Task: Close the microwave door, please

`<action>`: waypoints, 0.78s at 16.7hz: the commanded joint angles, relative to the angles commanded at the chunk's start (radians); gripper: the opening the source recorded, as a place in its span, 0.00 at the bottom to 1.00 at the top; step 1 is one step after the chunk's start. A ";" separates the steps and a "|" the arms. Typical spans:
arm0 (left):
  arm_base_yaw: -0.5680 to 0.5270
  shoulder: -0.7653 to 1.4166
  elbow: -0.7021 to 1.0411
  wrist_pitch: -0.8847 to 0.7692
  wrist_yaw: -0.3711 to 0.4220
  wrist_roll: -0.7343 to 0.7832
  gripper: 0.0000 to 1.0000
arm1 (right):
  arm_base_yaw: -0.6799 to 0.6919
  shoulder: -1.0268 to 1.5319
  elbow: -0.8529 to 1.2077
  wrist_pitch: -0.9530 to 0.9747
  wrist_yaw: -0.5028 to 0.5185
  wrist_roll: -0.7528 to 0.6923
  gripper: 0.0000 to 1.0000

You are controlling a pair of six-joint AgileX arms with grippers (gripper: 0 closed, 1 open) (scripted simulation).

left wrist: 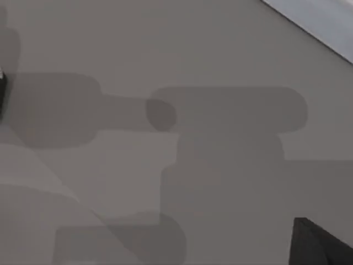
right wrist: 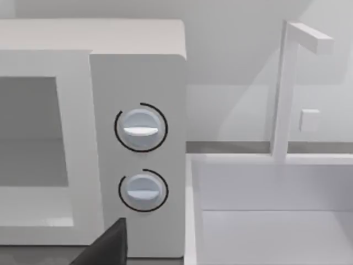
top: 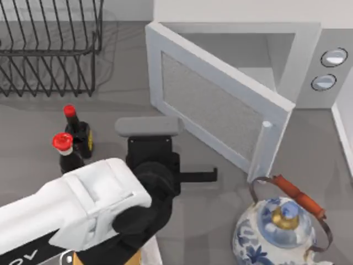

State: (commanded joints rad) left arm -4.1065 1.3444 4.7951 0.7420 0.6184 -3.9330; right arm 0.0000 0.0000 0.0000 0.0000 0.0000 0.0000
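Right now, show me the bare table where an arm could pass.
Free: the strip between the rack and the bottles, and the patch between the left gripper and the door. Crowded: the corner where the teapot sits by the door's handle.

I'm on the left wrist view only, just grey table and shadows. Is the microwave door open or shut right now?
Observer: Open. The top view shows the microwave door standing out at an angle from the microwave, with the cavity exposed.
Operator: Where's my left gripper relative to it?
Observer: The left gripper is low over the table on the door's outer side, close to it. I can't tell whether they touch.
Operator: Anything near the door's free edge?
Observer: A blue and white teapot stands on the table just beyond the handle.
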 joint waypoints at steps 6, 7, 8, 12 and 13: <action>0.003 -0.002 -0.043 0.003 0.011 -0.011 0.00 | 0.000 0.000 0.000 0.000 0.000 0.000 1.00; 0.000 -0.015 -0.067 0.009 0.017 -0.020 0.00 | 0.000 0.000 0.000 0.000 0.000 0.000 1.00; -0.003 -0.032 -0.097 0.016 0.024 -0.031 0.00 | 0.000 0.000 0.000 0.000 0.000 0.000 1.00; -0.024 -0.126 -0.251 0.056 0.056 -0.089 0.00 | 0.000 0.000 0.000 0.000 0.000 0.000 1.00; -0.030 -0.152 -0.293 0.069 0.063 -0.105 0.00 | 0.000 0.000 0.000 0.000 0.000 0.000 1.00</action>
State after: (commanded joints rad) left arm -4.1362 1.1926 4.5021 0.8109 0.6818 -4.0377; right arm 0.0000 0.0000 0.0000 0.0000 0.0000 0.0000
